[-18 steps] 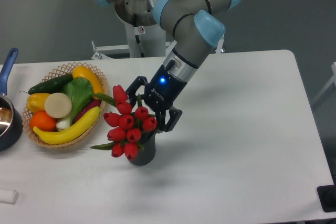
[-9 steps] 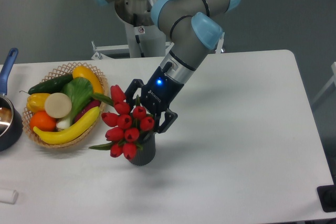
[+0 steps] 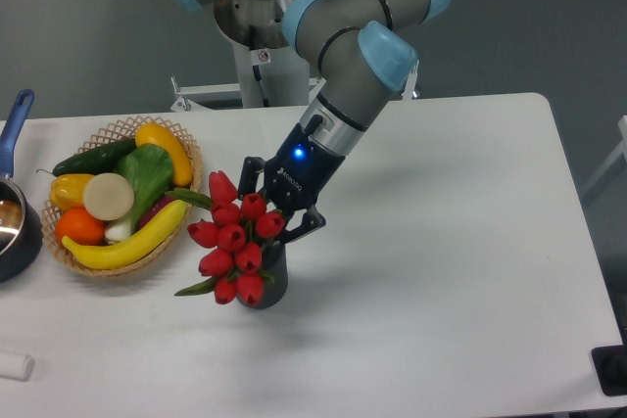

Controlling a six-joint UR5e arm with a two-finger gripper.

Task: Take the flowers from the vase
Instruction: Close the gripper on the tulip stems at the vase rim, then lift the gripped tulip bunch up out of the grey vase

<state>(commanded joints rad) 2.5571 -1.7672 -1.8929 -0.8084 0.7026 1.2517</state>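
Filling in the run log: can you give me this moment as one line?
phase: grasping | gripper: behind flowers, closure unclear | flowers: in vase, leaning toward basket | lifted: no

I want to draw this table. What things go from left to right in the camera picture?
Blue-handled pot → wicker basket of fruit and vegetables → red flowers in the dark vase, with the robot's gripper right behind them.

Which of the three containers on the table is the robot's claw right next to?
The small dark vase holding the red tulips. The gripper sits just behind those blooms, while the wicker basket and the blue-handled pot lie off toward the table's left edge.
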